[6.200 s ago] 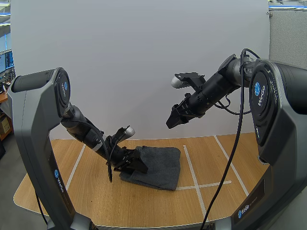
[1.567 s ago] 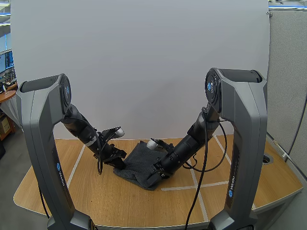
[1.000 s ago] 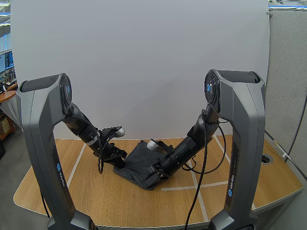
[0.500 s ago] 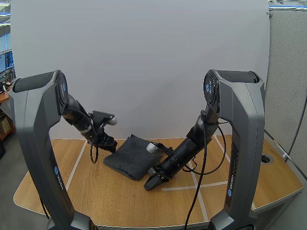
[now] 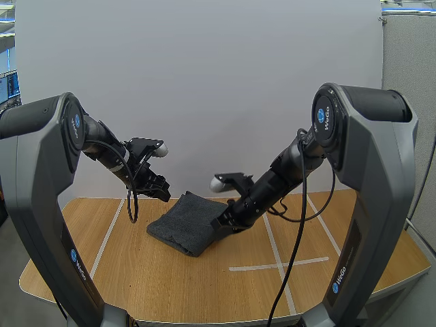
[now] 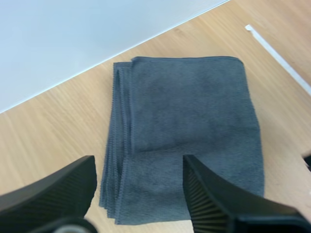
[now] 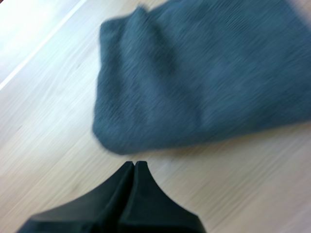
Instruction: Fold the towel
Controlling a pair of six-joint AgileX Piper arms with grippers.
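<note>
While the wooden tabletop [image 5: 170,286] carries everything, the dark grey towel [image 5: 185,223] lies on it folded into a compact rectangle. In the left wrist view its stacked layer edges show along one side. The left end effector [image 5: 162,193] hangs above the towel's far left edge, clear of the cloth. Its two fingers [image 6: 209,199] are spread wide, ribbed inner faces turned to each other, with nothing held between them. The right end effector [image 5: 221,225] sits low at the towel's right edge, its fingers pressed together into one dark wedge that grips nothing. In the right wrist view its tip is over bare wood just beside the towel's edge; I cannot tell whether it touches the cloth. Thin white tape lines [image 5: 272,253] cross the wood to the right of the towel.
</note>
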